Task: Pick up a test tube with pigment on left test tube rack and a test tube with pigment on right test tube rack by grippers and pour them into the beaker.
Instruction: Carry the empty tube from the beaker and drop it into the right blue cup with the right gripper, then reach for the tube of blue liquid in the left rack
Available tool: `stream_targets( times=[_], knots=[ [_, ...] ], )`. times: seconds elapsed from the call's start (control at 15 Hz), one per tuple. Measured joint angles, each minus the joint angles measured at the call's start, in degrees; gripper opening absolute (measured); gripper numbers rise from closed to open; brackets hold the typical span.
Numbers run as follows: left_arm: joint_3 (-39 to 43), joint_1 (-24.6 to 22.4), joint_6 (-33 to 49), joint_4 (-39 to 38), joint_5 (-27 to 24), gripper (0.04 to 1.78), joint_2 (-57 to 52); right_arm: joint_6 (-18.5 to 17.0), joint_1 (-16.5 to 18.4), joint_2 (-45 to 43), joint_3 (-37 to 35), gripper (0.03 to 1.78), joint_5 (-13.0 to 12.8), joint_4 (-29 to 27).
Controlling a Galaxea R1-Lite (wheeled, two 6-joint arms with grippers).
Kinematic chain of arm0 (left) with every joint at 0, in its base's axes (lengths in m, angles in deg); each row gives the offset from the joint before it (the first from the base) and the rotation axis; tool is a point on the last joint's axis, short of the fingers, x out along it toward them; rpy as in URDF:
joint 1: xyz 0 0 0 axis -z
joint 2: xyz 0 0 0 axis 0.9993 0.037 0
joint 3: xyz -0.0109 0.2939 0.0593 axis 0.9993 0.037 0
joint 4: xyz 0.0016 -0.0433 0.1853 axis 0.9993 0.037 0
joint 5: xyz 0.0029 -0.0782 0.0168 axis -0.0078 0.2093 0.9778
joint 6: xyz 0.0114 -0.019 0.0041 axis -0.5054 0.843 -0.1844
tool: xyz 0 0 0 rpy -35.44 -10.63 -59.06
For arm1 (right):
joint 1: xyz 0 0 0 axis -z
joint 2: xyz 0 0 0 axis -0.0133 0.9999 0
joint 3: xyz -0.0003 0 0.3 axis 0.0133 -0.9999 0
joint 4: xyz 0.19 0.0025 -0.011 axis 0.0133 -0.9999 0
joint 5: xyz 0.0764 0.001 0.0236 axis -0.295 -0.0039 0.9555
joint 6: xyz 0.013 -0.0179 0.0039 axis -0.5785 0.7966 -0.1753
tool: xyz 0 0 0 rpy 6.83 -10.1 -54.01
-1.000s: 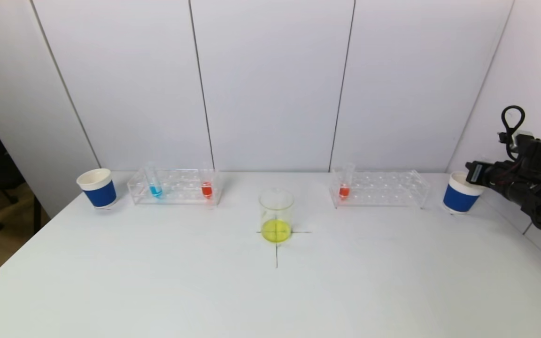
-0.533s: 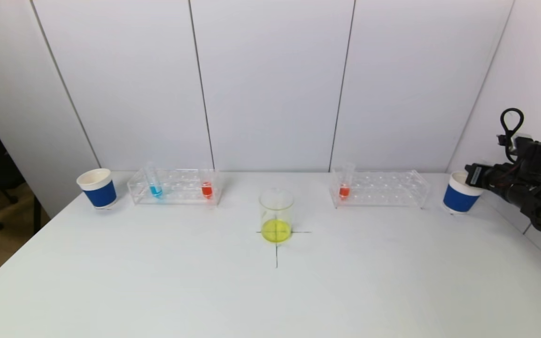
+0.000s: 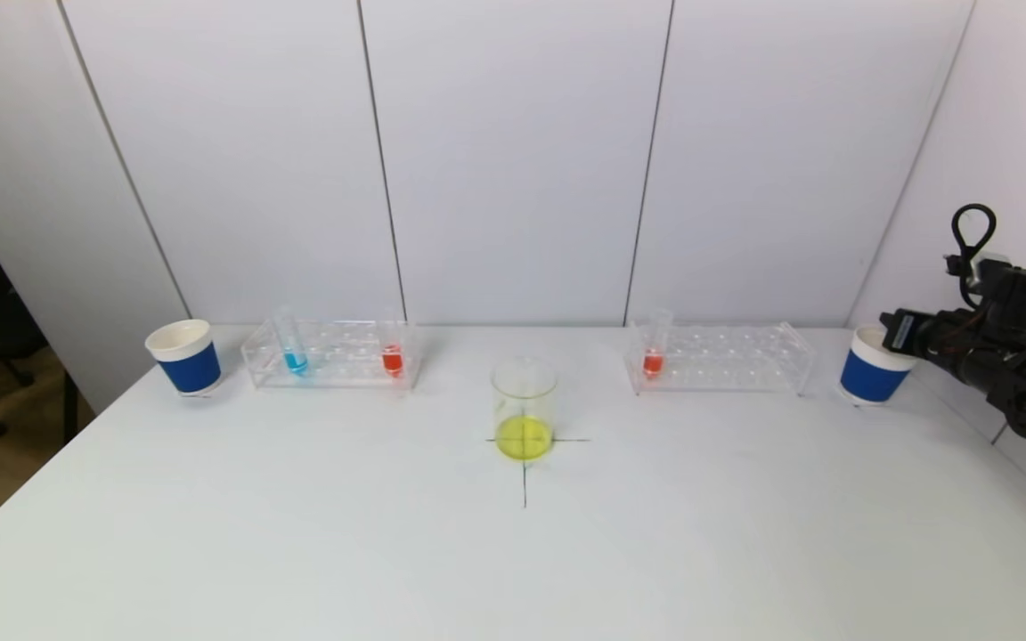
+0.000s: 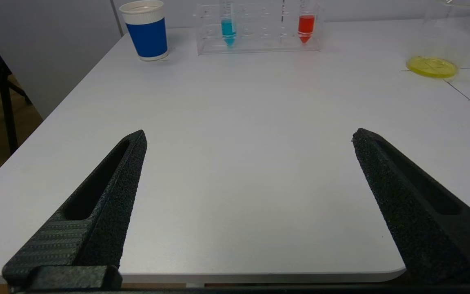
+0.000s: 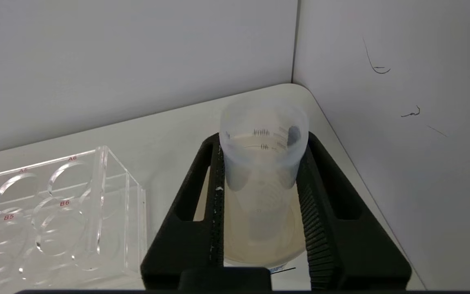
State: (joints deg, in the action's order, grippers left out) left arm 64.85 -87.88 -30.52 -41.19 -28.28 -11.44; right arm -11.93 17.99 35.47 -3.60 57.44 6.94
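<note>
The beaker stands mid-table between the left rack and right rack. An empty tube sits between the right gripper's fingers over the right cup; grip uncertain. The left gripper gapes, empty.

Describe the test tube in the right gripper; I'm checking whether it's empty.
The test tube is translucent plastic with printed graduation marks, upright, open-mouthed and apparently empty. The right gripper's jaws are opening around it. Its lower end reaches into the blue paper cup near the table's corner.
</note>
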Motion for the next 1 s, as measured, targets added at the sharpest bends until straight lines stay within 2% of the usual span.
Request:
stream_targets(
  times=[0.13,0.33,0.53,0.67,1.0],
  knots=[
    [0.0,0.0,0.0,0.0,0.0,1.76,0.0,0.0,0.0,0.0,-0.1,0.88,0.0,0.0],
    [0.0,0.0,0.0,0.0,0.0,1.76,0.0,0.0,0.0,0.0,-0.2,1.37,0.1,0.0],
    [0.0,-0.1,0.0,0.0,0.0,1.76,0.0,0.0,0.0,0.0,-0.3,1.68,0.1,0.0],
    [0.0,0.0,0.0,0.0,0.0,1.76,0.0,0.0,0.0,-0.2,-0.3,1.77,0.4,0.0],
    [0.0,0.0,0.0,0.0,0.0,1.76,0.0,-0.2,-1.0,-4.0,-1.7,1.78,0.5,0.1]
  ],
)
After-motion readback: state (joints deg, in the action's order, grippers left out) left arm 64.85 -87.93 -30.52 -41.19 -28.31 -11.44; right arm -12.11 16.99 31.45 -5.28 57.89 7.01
